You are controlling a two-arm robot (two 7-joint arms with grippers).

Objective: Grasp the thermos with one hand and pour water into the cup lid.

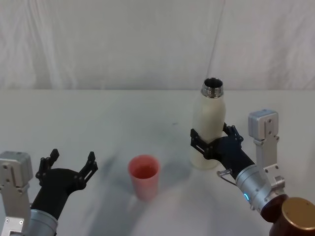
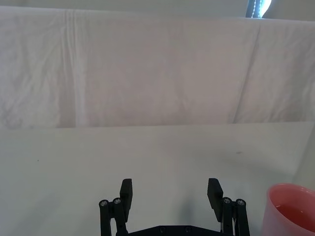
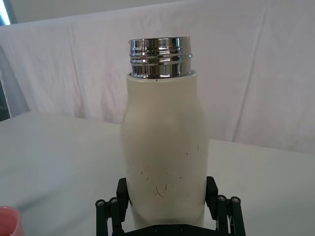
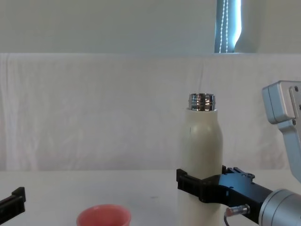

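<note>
The cream-white thermos [image 1: 209, 123] stands upright on the table, its chrome neck open at the top. My right gripper [image 1: 211, 135] holds it low on the body, with black fingers [image 3: 122, 189] pressed against both sides of the thermos [image 3: 165, 147]. The chest view shows the same grip [image 4: 202, 186] on the thermos [image 4: 203, 141]. The salmon-pink cup lid [image 1: 143, 174] sits upright to the thermos's left, a little nearer to me. My left gripper [image 1: 71, 157] rests open at the near left, with nothing between its fingers [image 2: 126, 189]. The cup lid [image 2: 293, 206] lies off to its side.
The white table [image 1: 98, 123] stretches back to a white cloth backdrop [image 1: 123, 44]. A brown round object [image 1: 298, 216] sits at the near right corner beside my right arm. Free room lies between the cup lid and the left gripper.
</note>
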